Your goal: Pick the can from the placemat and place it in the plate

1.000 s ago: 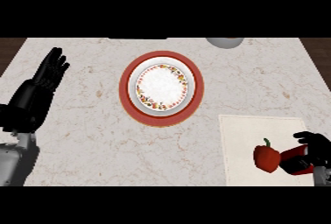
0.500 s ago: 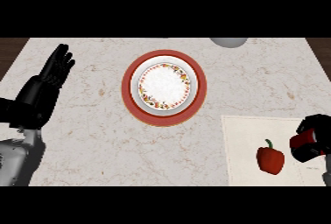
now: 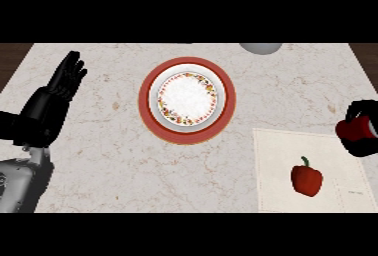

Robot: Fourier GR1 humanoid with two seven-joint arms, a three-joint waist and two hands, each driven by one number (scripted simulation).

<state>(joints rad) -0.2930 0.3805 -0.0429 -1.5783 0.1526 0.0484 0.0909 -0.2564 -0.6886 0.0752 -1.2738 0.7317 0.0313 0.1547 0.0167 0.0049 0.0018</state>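
The right hand (image 3: 362,145) had its black fingers curled round the red can (image 3: 356,129) at the scene's right edge, lifted clear of the placemat (image 3: 277,175), so the trick was probably to carry it left and a bit farther away, keeping it upright, until it sat over the plate (image 3: 187,98). Forearm barely showed. The left hand (image 3: 63,82) rested open at the left, fingers up, and a red pepper (image 3: 306,179) lay on the mat.

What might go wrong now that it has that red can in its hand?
The right hand holds the red can at the view's right edge, far from the plate, so a long carry could let it slip. The can is mostly hidden by the hand, so its tilt is hard to judge. A low path could knock the red pepper on the placemat.
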